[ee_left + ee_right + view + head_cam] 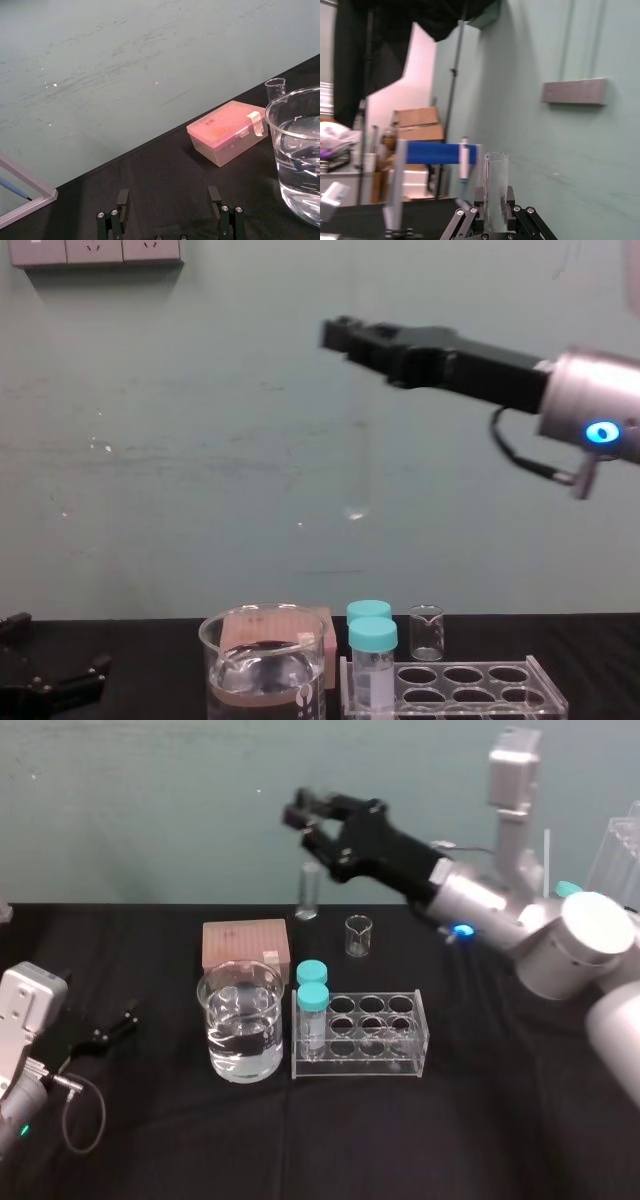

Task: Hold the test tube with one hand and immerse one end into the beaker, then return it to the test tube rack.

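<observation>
1. While the right gripper (308,832) hangs high over the far edge of the table (480,1120), its fingers are closed on the test tube (309,892), most of which shows below them in the head view.
2. The test tube stands upright, its long axis vertical. The right wrist view shows its open rim clear of the fingers, so I judge the rounded end faces down.
3. The beaker (222,1038), part full of clear liquid, lies well below the test tube, nearer the robot and toward its left.
4. The test tube rack (408,1038) sits just beside the beaker, on its right.
5. The left gripper (168,196) rests low on the left, fingers wide apart.
</observation>
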